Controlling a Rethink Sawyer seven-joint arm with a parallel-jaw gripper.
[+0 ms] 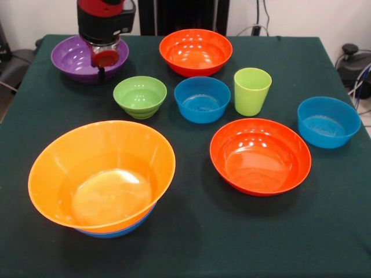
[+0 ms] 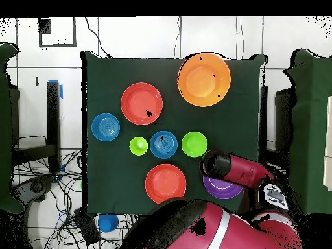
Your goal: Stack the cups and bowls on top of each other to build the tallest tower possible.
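Eight bowls and one cup show on the dark green table (image 1: 324, 220).

Stack so far: big orange bowl (image 1: 101, 174) at the near left in the front view, seated in a blue bowl (image 1: 119, 231), of which only a sliver of rim shows underneath. Overhead the same orange bowl (image 2: 204, 80) sits near a table corner.

Loose pieces, front view:
- Lime-green cup (image 1: 252, 91), upright, between two blue bowls, touching neither.
- Blue bowl at centre (image 1: 202, 99), just beside the small green bowl (image 1: 139, 96).
- Blue bowl at far right (image 1: 328, 121), apart from the rest.
- Red-orange bowl, near right (image 1: 260, 155).
- Red-orange bowl, far centre (image 1: 196, 52).
- Purple bowl (image 1: 75, 58), far left corner.

All stand upright, mouths up.

Gripper (image 1: 104, 62) hangs over the right part of the purple bowl, its tip down near the rim closest to the camera. Its fingers are spread; cannot tell whether it touches the bowl. Overhead, the arm (image 2: 233, 170) covers part of the purple bowl (image 2: 224, 189).
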